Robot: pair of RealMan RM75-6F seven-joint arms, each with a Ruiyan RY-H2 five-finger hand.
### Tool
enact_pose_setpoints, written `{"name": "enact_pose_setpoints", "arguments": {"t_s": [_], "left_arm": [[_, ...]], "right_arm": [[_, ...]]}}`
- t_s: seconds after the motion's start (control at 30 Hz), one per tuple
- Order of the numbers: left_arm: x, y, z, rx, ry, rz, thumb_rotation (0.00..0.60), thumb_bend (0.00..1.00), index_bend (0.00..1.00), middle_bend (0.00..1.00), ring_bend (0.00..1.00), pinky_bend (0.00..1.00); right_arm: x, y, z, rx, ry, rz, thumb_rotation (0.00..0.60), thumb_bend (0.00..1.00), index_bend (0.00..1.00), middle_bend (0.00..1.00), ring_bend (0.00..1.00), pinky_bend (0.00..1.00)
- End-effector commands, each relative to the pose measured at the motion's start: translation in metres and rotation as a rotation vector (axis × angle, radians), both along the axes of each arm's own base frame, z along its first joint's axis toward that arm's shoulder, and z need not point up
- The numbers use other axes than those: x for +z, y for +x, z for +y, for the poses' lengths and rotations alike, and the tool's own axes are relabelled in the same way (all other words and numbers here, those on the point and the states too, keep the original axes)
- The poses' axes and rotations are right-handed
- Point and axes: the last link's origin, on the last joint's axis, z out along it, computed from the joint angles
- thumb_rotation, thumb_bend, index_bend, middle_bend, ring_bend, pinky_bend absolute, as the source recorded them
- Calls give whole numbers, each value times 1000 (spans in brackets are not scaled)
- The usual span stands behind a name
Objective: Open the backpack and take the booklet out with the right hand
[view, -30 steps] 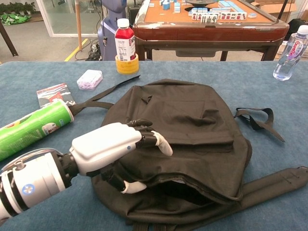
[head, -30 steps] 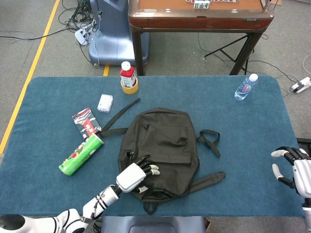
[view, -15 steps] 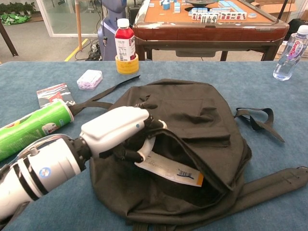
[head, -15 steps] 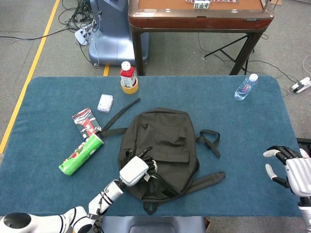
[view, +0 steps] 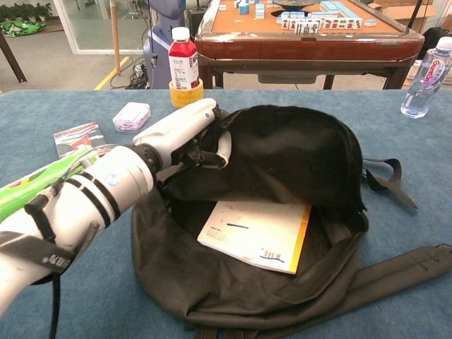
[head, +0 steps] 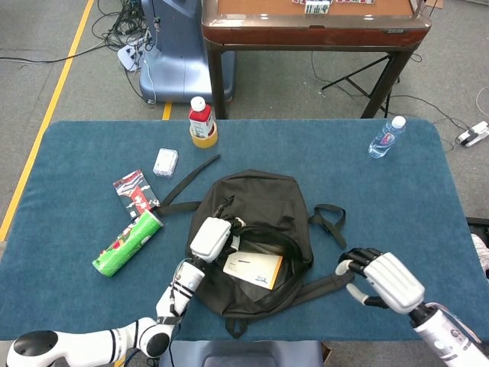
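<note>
The dark backpack [head: 263, 200] [view: 296, 148] lies open in the middle of the blue table. My left hand [head: 210, 237] [view: 187, 127] grips the edge of its top flap and holds it lifted toward the far side. Inside the wide opening lies the booklet [head: 254, 269] [view: 256, 235], white with a yellow edge and a barcode, mostly exposed. My right hand [head: 382, 279] hovers over the table to the right of the backpack, beside the lower shoulder strap [head: 325, 281]. It holds nothing and its fingers are apart. The chest view does not show it.
At the left are a green can [head: 127, 243] [view: 42, 185], a red-black packet [head: 136, 193] and a small white pack [head: 165, 162]. A red-capped bottle [head: 202, 122] stands at the far edge, a water bottle [head: 386, 138] at the far right. A second strap [head: 330, 220] trails right.
My left hand has pulled the flap further up and back, widening the opening and baring most of the booklet. My right hand has moved left toward the backpack.
</note>
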Motion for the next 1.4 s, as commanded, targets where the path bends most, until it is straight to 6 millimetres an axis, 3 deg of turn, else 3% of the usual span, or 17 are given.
{"name": "enact_pose_setpoints", "arguments": {"t_s": [0.03, 0.33, 0.67, 0.87, 1.07, 1.4], "left_arm": [[0, 15, 5, 86, -34, -30, 600, 798, 694, 526, 384, 48], [3, 17, 6, 159, -32, 2, 600, 797, 680, 526, 384, 48], [7, 17, 4, 188, -39, -3, 600, 797, 678, 526, 385, 48], [9, 17, 4, 195, -40, -3, 600, 797, 676, 526, 385, 48], [8, 13, 3, 200, -45, -4, 600, 796, 676, 526, 385, 48], [9, 10, 4, 198, -50, -9, 600, 797, 678, 526, 385, 48]], "right_arm": [[-22, 22, 3, 51, 169, -39, 600, 355, 402, 352, 277, 370], [-66, 49, -21, 138, 254, 6, 600, 355, 402, 357, 276, 370], [-124, 58, -55, 214, 240, 103, 600, 363, 402, 374, 277, 371], [-153, 50, -69, 268, 188, 169, 600, 363, 402, 383, 277, 372], [-176, 34, -70, 301, 173, 244, 600, 315, 402, 383, 277, 372], [-188, 26, -62, 335, 122, 219, 600, 145, 402, 341, 273, 372]]}}
